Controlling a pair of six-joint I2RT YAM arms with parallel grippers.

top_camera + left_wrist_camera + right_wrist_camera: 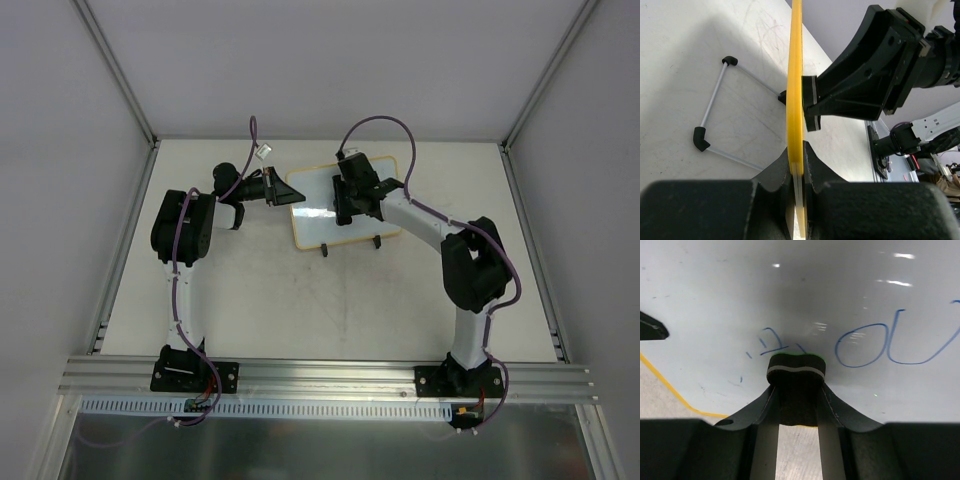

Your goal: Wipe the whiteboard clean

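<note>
Item one, an off-white matte tabletop (300,310) inside grey walls. Item two, a small rectangular whiteboard (312,212) with a glossy white face and a pale yellow rounded frame, placed at the far middle of the table between the two arms. The left wrist view shows it edge-on and raised off the table rather than lying flat. Item three, the left gripper (797,167), black, its two fingers closed on the board's yellow edge and steadying it from the left side. Item four, the right gripper (796,385), black, its fingers closed on a small black foam eraser block with a pale band (796,371). The block's face is pressed against the white surface. Item five, a thin wire stand with black rubber feet (715,102), lying on the table behind the board. Whether it is attached to the frame cannot be told. Item six, blue marker writing: two large loops and part of a third stroke (862,345) to the right of the eraser, and a few faint broken strokes (771,342) just above it. Step in hand, by judgement: wiping, midway, with the bulk of the writing not yet cleared. The next move calls for the right arm to slide the eraser sideways over the loops under even pressure, while the left grip holds the board firm against that push so it neither tips nor slips.
</note>
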